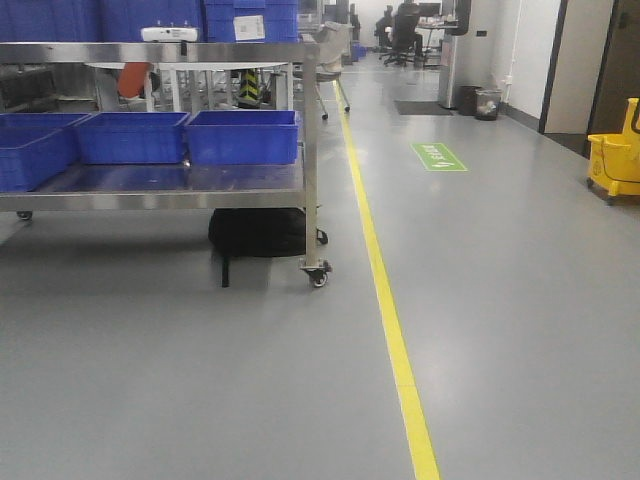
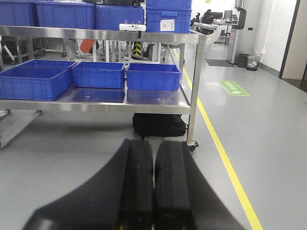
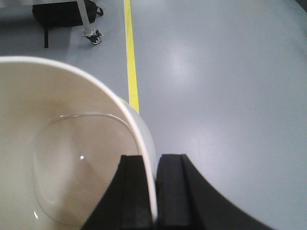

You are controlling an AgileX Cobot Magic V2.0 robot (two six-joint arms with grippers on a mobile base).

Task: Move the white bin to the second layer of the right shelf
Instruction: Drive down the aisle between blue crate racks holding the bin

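Right pincer (image 3: 154,165) pinching rim of white bin (image 3: 62,143) — bin near, above grey floor (image 3: 216,96). Left pincer (image 2: 153,158) pressed together. Three blue crates (image 2: 100,74) on far steel cart (image 2: 96,34) shelf; one green floor sign (image 2: 233,87) — writing unreadable.

Left gripper (image 2: 153,143) on my feed: two long matte-black fingers (image 2: 136,177), rounded at the tips, broadening toward the lens. My right gripper (image 3: 149,158) is black too, but blockier, with stepped, squared-off edges.
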